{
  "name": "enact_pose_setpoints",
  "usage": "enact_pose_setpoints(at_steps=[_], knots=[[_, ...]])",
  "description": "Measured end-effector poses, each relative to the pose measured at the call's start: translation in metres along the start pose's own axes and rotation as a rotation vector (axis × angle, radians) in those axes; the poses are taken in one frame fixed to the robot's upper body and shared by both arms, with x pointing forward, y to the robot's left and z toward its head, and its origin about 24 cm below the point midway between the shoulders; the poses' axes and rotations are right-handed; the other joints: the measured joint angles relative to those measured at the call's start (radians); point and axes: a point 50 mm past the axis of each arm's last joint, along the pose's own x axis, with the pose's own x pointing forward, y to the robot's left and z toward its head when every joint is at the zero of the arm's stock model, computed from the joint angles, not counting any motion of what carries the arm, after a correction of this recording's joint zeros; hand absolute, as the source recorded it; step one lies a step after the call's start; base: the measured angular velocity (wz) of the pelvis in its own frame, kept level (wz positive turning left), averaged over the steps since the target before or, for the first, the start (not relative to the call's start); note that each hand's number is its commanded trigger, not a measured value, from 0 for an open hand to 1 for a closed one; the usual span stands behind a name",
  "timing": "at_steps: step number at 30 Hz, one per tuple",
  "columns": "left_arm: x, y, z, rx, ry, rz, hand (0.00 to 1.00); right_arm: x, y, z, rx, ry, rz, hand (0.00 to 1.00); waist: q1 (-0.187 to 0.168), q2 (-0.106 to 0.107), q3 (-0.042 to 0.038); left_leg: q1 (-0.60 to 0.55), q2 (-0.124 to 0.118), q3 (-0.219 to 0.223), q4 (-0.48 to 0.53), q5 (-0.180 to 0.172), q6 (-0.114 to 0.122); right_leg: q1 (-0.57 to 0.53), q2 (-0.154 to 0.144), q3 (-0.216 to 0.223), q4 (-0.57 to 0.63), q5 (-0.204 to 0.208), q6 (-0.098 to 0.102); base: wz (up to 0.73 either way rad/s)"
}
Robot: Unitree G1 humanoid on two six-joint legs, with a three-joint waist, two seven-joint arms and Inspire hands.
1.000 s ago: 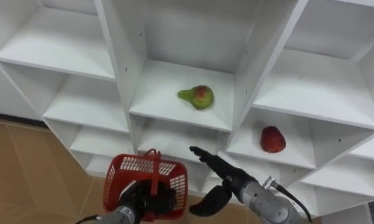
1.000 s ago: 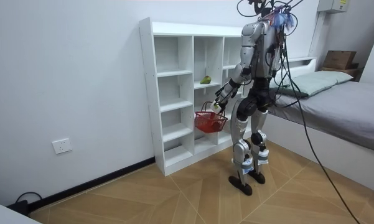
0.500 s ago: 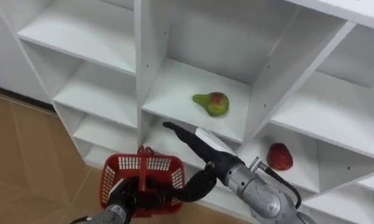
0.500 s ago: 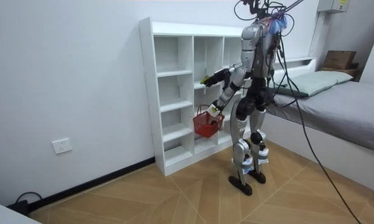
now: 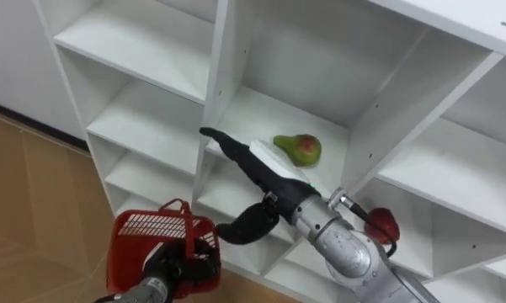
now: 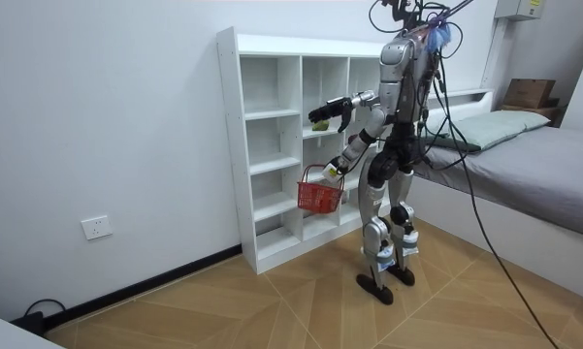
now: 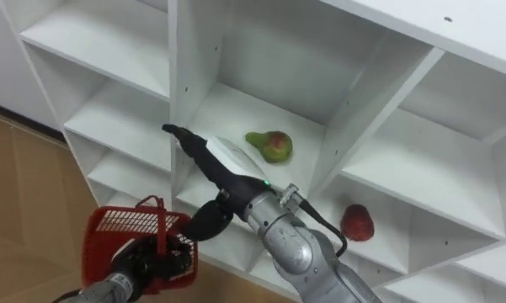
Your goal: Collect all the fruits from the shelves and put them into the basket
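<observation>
Raised since a second ago, the robot's right hand [image 5: 263,172] now reaches from below the shelf edge up into the middle compartment of the tall white wooden closet with open square shelves [image 5: 220,81], while the basket has stayed at about the same height. That hand's fingers are stretched out straight with the thumb hanging apart below them, and it holds nothing. The green pear with a red blush [image 5: 299,149] lies on its side on the same shelf, just beside the back of the hand on its right and not touched by it. A round red fruit [image 5: 382,225] sits one compartment lower and to the right, partly behind the right forearm. The left hand [image 5: 182,271] is low in the view, its fingers curled round the upright handle of the red plastic mesh basket [image 5: 148,243]; nothing can be made out inside the basket. In the room view the robot stands upright facing the closet, a grey bed [image 6: 543,165] behind it
</observation>
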Motion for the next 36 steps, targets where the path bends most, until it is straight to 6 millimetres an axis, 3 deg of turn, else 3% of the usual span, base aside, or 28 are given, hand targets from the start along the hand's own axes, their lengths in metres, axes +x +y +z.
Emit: enact_pose_setpoints(at_steps=[8, 14, 17, 22, 27, 36], knots=[[0.0, 0.004, 0.002, 0.023, 0.005, 0.016, 1.0, 0.006, -0.042, -0.005, 0.049, 0.013, -0.233, 0.0, -0.004, -0.007, -0.0033, 0.003, 0.0, 0.0, 0.011, -0.002, -0.002, 0.009, 0.0, -0.017, -0.001, 0.0, 0.0, 0.01], [-0.002, 0.01, 0.001, 0.042, 0.013, 0.038, 1.0, 0.003, -0.067, -0.026, 0.119, 0.095, -0.368, 0.0, -0.001, -0.035, -0.0046, -0.004, 0.001, -0.006, 0.023, -0.006, -0.003, 0.019, -0.002, -0.029, -0.013, 0.0, 0.0, 0.05], [-0.003, 0.013, 0.001, 0.028, 0.015, 0.041, 1.0, -0.005, -0.077, -0.046, 0.155, 0.174, -0.416, 0.0, 0.0, -0.045, -0.0041, -0.002, 0.0, -0.014, 0.027, -0.01, -0.003, 0.024, -0.003, -0.04, -0.014, 0.0, 0.0, 0.05], [-0.004, 0.017, 0.002, 0.025, 0.017, 0.049, 1.0, -0.007, -0.089, -0.054, 0.194, 0.216, -0.476, 0.0, -0.004, -0.055, -0.0024, 0.002, -0.002, -0.027, 0.029, -0.011, -0.003, 0.035, -0.002, -0.052, -0.015, 0.0, 0.0, 0.09], [-0.01, 0.022, -0.001, 0.067, 0.019, 0.053, 1.0, -0.004, -0.099, -0.06, 0.255, 0.237, -0.511, 0.0, -0.01, -0.051, 0.0011, -0.005, -0.002, -0.042, 0.059, -0.024, -0.002, 0.046, -0.001, -0.054, -0.015, 0.0, 0.001, 0.1], [-0.013, 0.021, -0.002, 0.107, 0.015, 0.048, 1.0, -0.004, -0.104, -0.083, 0.259, 0.346, -0.528, 0.0, -0.01, -0.059, -0.0013, -0.06, -0.018, -0.078, 0.108, -0.031, 0.001, 0.026, 0.001, -0.056, -0.012, -0.003, 0.008, 0.13]])
